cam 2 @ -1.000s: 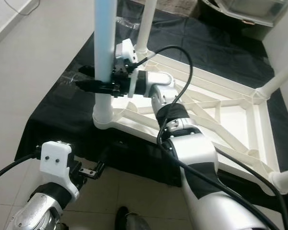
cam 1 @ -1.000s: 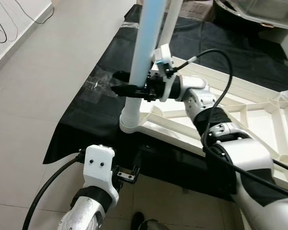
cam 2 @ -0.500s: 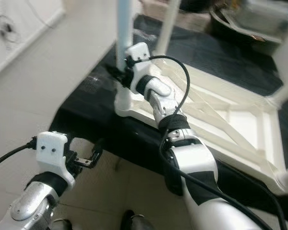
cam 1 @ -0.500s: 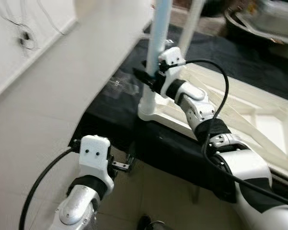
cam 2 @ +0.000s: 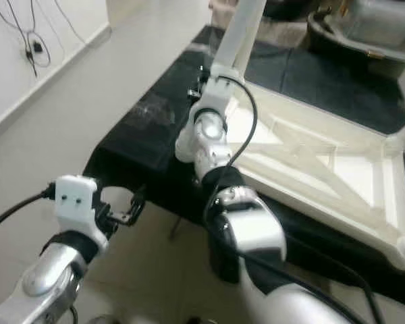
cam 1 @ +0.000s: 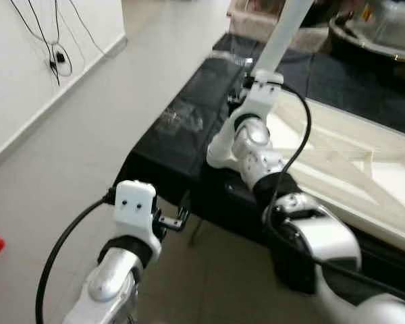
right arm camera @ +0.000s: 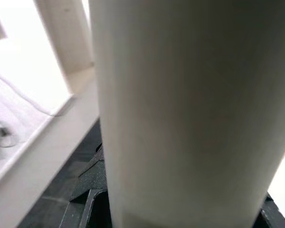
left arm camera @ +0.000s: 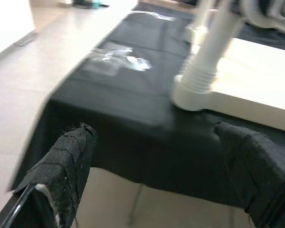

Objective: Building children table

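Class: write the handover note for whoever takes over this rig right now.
Right end effector: closed around the white table leg just above its corner socket.
Left end effector: open, empty, low beside the black-draped platform.
White tabletop lies underside up on the platform; at least two legs stand in corner sockets.
Left: whether this leg is fully seated can't be told, so check it.

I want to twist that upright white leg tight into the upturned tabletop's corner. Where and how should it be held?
Hold the leg low on its round shaft, just above the corner socket, coming from the side with a finger on each side. The shaft is a plain, smooth upright tube, so a low grip wobbles least. The right tool is there now.
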